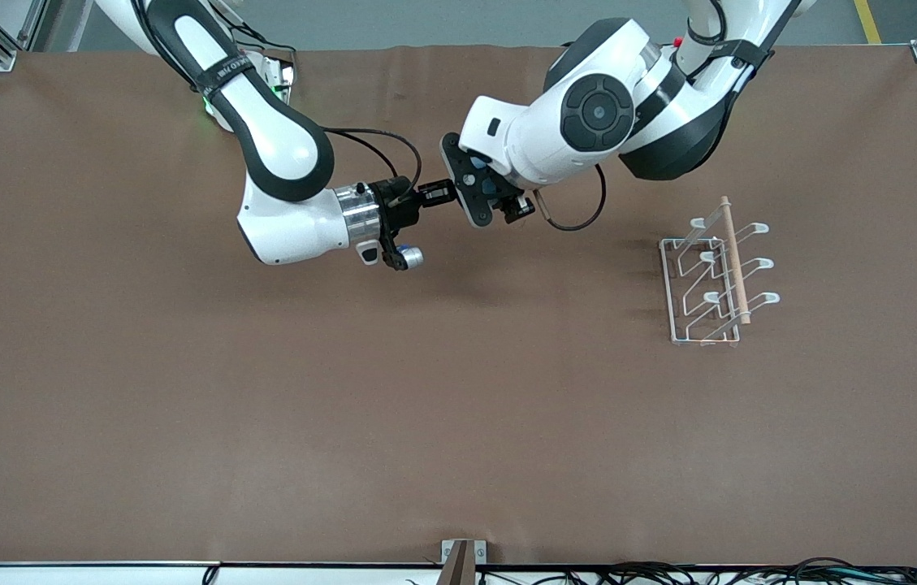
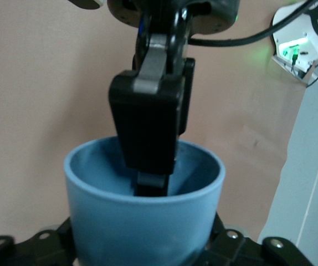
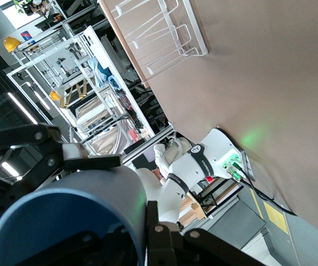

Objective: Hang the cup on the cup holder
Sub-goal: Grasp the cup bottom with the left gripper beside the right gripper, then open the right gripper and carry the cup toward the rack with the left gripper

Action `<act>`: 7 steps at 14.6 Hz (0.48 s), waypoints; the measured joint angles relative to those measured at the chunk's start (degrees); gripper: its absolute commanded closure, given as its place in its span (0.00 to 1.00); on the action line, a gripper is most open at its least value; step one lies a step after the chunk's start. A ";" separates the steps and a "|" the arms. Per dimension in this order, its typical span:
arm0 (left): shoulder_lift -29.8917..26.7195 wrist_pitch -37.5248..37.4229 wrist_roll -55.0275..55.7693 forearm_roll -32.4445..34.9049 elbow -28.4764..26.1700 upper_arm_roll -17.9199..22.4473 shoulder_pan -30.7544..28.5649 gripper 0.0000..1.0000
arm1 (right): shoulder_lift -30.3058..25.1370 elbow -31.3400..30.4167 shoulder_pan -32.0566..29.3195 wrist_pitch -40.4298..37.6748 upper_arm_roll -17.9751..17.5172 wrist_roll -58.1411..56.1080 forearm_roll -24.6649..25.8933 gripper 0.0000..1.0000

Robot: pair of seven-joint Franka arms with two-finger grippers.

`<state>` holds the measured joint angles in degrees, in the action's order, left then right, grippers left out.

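The light-blue cup (image 1: 488,186) is up in the air over the table's middle, toward the robots' bases, mostly hidden between the two hands. My left gripper (image 1: 484,195) is open around the cup's body (image 2: 142,233), and its fingers (image 3: 65,160) lie along the cup's side. My right gripper (image 1: 446,193) straddles the cup's rim, with one finger (image 2: 148,133) inside the cup and the other outside its wall (image 3: 114,194). The white wire cup holder (image 1: 714,276) with its wooden rod stands on the table toward the left arm's end. No cup hangs on it, and it also shows in the right wrist view (image 3: 164,33).
A brown mat (image 1: 458,406) covers the table. A small metal bracket (image 1: 462,561) sits at the table's edge nearest the front camera, with cables (image 1: 750,573) along that edge. The right arm's base with its green light (image 2: 292,52) stands at the table's edge by the robots.
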<state>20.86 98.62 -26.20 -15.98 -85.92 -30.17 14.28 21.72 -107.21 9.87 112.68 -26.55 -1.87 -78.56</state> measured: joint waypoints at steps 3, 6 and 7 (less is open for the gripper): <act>0.05 0.24 -0.76 0.00 -0.18 0.00 -0.06 0.99 | 0.04 -0.08 0.00 0.37 -0.06 0.02 -0.02 0.96; -0.03 -0.42 -1.09 0.00 -0.09 -0.02 -0.23 1.00 | 0.02 -0.01 -0.06 0.30 -0.16 1.11 -0.21 0.00; -0.15 -1.28 -1.53 0.18 -0.10 -0.02 -0.41 1.00 | -0.07 0.14 -0.30 0.22 -0.13 2.18 -0.21 0.00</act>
<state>20.71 97.34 -27.73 -15.81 -86.02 -30.19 13.87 21.65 -107.07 9.57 112.90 -26.68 0.31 -78.77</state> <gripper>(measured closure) 0.216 0.811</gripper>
